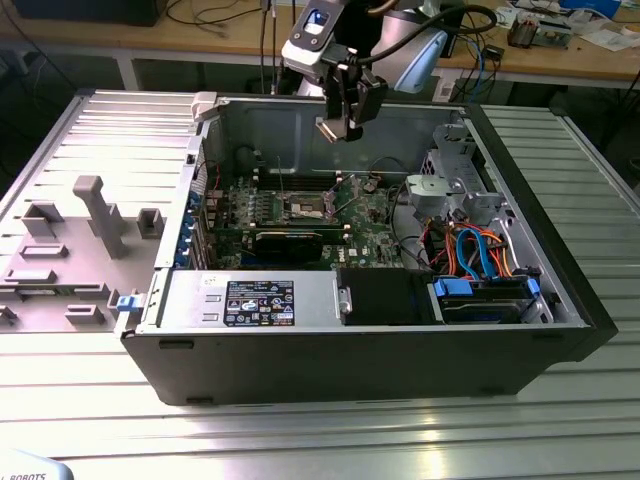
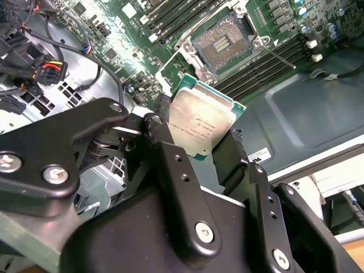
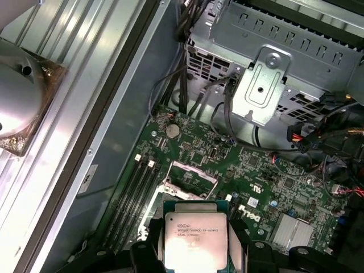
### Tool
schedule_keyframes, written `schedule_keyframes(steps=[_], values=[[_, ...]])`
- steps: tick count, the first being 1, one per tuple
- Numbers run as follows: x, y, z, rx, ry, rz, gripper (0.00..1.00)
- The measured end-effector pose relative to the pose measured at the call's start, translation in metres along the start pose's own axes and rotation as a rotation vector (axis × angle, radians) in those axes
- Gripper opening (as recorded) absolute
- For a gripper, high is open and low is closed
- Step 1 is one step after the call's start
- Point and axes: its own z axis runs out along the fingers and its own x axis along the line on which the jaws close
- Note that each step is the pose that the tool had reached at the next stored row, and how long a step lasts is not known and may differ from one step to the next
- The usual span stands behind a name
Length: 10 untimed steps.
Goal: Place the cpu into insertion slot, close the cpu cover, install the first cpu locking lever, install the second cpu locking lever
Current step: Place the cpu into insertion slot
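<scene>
We see the cpu pinched edgewise between the two fingers, held apart from, seemingly above, the uncovered insertion slot.

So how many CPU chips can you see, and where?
1. The cpu is clamped between the jaws, up above the motherboard. The insertion slot holds no chip. Parts of the case are hidden, so others cannot be ruled out.
</scene>
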Motion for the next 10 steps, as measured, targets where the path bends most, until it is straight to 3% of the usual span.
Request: schedule_keyframes(steps=[10], values=[[0.0000, 0.0000, 0.0000, -0.0012, -0.0061, 0.068, 0.54]])
